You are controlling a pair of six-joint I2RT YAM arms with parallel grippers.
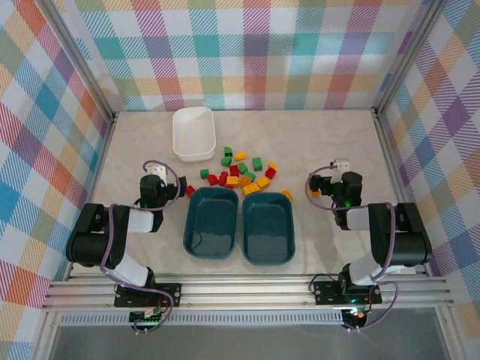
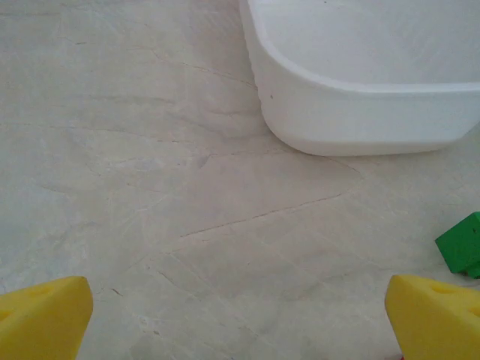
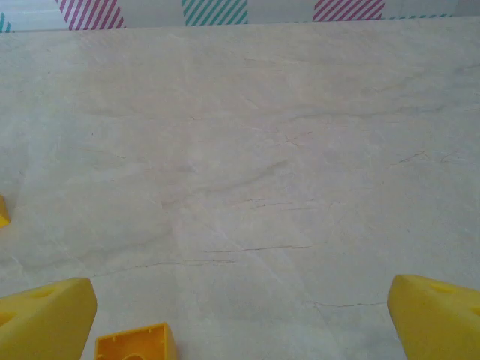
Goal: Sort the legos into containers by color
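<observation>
**A:** Legos, where?

**B:** The legos point(image 1: 240, 171) are in a loose heap mid-table point(image 1: 330, 142), green/red/yellow mixed. It's just beyond the left teal tub point(image 1: 212, 225) and right teal tub point(image 1: 268, 229), which sit side by side. White tub point(image 1: 193, 133) is further back, left of the heap.

**A:** Grippers?

**B:** Left gripper point(image 2: 240, 319): jaws spread wide, low over the table. White tub corner ahead, green lego point(image 2: 461, 246) off to the rt. Right gripper point(image 3: 240, 319): jaws spread too, yellow lego point(image 3: 135, 343) on the table just by one fingertip.
</observation>
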